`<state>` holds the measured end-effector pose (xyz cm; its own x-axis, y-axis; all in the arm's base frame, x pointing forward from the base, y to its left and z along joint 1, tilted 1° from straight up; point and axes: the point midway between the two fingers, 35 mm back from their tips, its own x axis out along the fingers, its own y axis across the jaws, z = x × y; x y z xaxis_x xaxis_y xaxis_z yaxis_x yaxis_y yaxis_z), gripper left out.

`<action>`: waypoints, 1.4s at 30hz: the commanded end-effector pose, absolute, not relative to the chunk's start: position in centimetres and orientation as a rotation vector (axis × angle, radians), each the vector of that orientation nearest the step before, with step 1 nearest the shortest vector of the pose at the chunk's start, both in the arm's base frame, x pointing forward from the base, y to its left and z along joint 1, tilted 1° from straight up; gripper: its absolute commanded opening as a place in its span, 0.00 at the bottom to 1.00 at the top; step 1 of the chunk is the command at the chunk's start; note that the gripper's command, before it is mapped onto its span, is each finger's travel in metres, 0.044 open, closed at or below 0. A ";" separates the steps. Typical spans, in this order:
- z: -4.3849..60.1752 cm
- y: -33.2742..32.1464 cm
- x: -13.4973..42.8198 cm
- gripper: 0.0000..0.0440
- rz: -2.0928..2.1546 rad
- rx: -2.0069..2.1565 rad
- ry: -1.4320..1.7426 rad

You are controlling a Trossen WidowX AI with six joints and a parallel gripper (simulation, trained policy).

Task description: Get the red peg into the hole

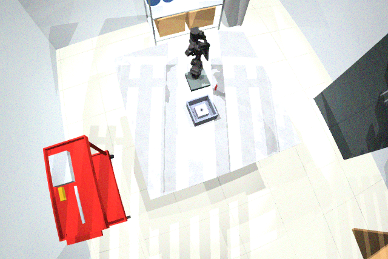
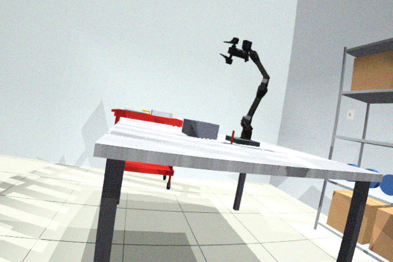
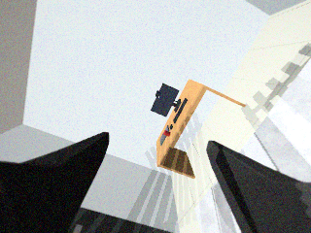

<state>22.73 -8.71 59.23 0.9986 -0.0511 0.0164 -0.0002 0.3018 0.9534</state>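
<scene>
The red peg (image 1: 216, 87) (image 2: 232, 137) stands upright on the table (image 1: 200, 162) (image 2: 164, 153), beside the arm's base and outside the box. The open grey box (image 1: 205, 121) (image 2: 201, 129) sits in front of the base. A white plate (image 1: 205, 113) lies at its bottom, with a small dark hole (image 1: 201, 110) at the middle. My gripper (image 2: 221, 48) (image 3: 158, 141) is open and empty, high above the table and far from the peg. Its fingers point roughly sideways. The peg and the box are not in the wrist view.
The arm's dark base plate (image 1: 200, 85) (image 2: 250, 142) is close to both peg and box. A red cart (image 1: 102, 184) (image 2: 148, 167) stands off one side of the table, and a shelf rack (image 1: 185, 8) (image 2: 358, 94) stands behind the arm. A wooden desk (image 3: 194, 92) shows far off.
</scene>
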 end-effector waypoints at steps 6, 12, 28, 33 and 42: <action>54.7 -10.6 25.0 1.00 -0.150 1.315 0.060; 48.8 -11.2 27.6 1.00 -0.270 1.404 0.227; 33.7 -6.3 30.5 1.00 -0.571 1.399 0.759; 29.8 -3.6 29.8 1.00 -0.647 1.319 0.927; 24.0 1.3 26.9 1.00 -0.760 1.112 1.199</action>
<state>28.14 -0.26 26.07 0.3406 0.1134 -0.9333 0.8958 0.2623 0.3588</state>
